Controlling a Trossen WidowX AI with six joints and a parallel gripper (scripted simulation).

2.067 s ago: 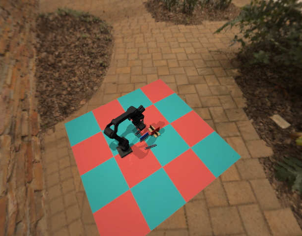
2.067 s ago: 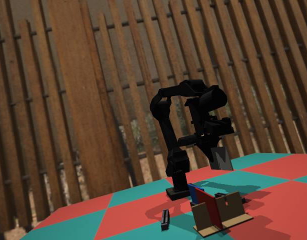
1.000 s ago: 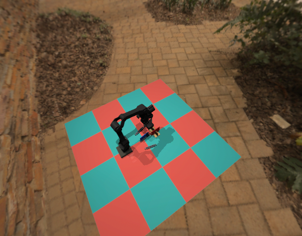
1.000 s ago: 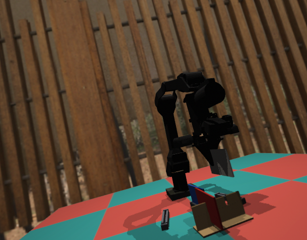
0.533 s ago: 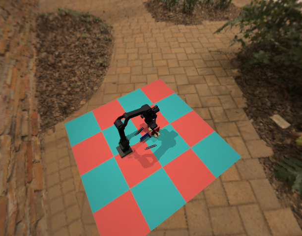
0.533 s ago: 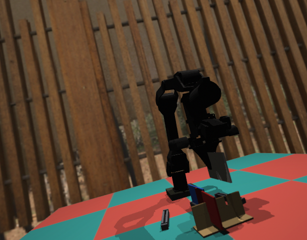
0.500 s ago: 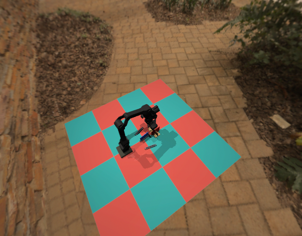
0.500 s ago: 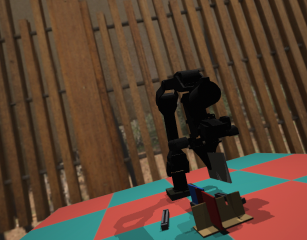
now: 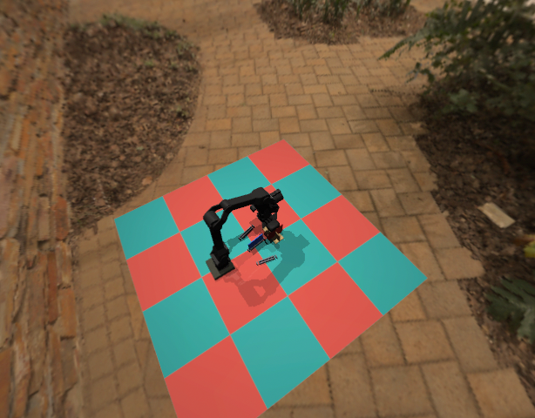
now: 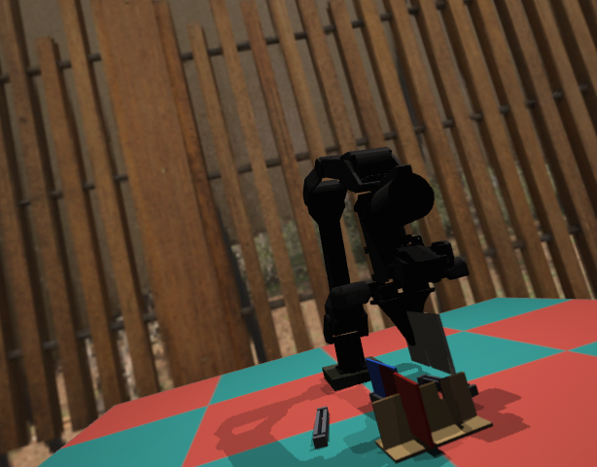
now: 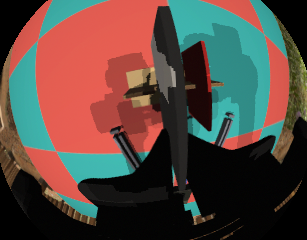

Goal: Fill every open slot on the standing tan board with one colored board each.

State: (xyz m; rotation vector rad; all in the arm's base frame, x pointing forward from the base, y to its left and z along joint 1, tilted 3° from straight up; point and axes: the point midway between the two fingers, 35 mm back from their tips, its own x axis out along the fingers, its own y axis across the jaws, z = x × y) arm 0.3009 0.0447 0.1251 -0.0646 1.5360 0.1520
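The tan board (image 10: 389, 419) is taken as the landmark; it stands upright, with the red board (image 9: 274, 232) (image 10: 414, 410) (image 11: 200, 87) set crosswise in one of its slots. A dark gray board (image 10: 430, 341) (image 11: 168, 80) is pinched between the fingertips of the gripper (image 10: 414, 329) (image 11: 168, 132) and is held upright, above the tan board's other end, apart from the red board. Behind the tan board, in the exterior view, the blue board (image 9: 255, 242) (image 10: 380, 377) is seen upright. Beside the tan board, a black holder (image 9: 266, 260) (image 10: 320, 427) is left unfilled. Whether the gray board's notch is touching the slot cannot be told.
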